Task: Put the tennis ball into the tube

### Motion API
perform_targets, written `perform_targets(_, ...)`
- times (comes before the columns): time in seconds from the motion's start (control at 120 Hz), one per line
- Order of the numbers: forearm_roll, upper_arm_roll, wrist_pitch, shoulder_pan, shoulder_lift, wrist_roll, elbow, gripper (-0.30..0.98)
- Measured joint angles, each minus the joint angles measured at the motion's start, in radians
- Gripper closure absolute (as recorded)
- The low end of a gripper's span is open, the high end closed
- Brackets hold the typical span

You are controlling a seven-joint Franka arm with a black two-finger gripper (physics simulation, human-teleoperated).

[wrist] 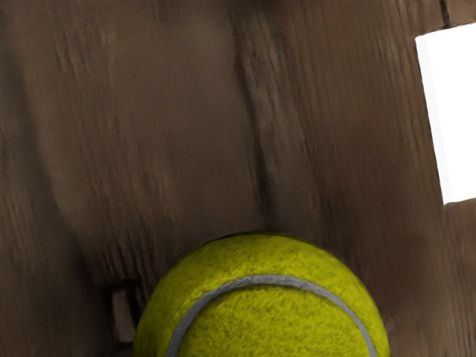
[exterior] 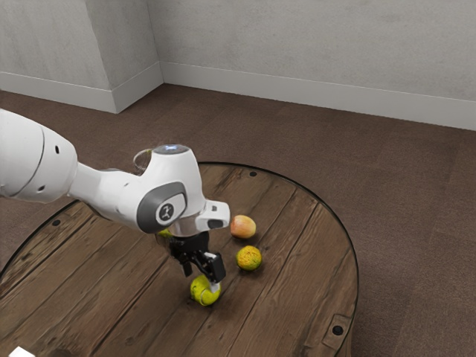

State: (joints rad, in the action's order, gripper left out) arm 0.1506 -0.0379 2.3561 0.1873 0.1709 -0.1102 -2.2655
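Claw (exterior: 202, 280) is down at the tennis ball (exterior: 201, 293), low over the round wooden worktop (exterior: 297, 260). Can't tell how far open it is or whether it has the ball gripped. Wrist view has the ball large, grey seam arcing across it. Mottled yellow-orange ball (exterior: 249, 258) is near it, red-yellow fruit (exterior: 243, 227) beyond that. Yellow-green thing (exterior: 163, 233) is partly hidden behind the hand. White straight-edged thing (wrist: 454, 111) is apart from the tennis ball.

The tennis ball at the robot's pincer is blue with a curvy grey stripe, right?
Not blue: the wrist view shows that the tennis ball is yellow-green. It does have a curvy grey stripe, and it is at the robot's pincer.
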Motion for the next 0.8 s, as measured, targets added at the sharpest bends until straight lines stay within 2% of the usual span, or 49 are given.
perform_targets(0.417, 0.019, -0.002, 0.079, 0.013, 0.068, 0.004, -0.01, 0.0)
perform_targets(0.45, 0.019, -0.002, 0.079, 0.014, 0.068, 0.004, -0.01, 0.04)
perform_targets(0.558, 0.018, -0.002, 0.081, 0.016, 0.069, 0.006, -0.009, 0.26)
perform_targets(0.667, 0.01, -0.002, 0.076, 0.019, 0.06, 0.014, -0.007, 0.34)
perform_targets(0.8, -0.002, 0.0, 0.01, 0.022, -0.02, 0.03, -0.001, 0.44)
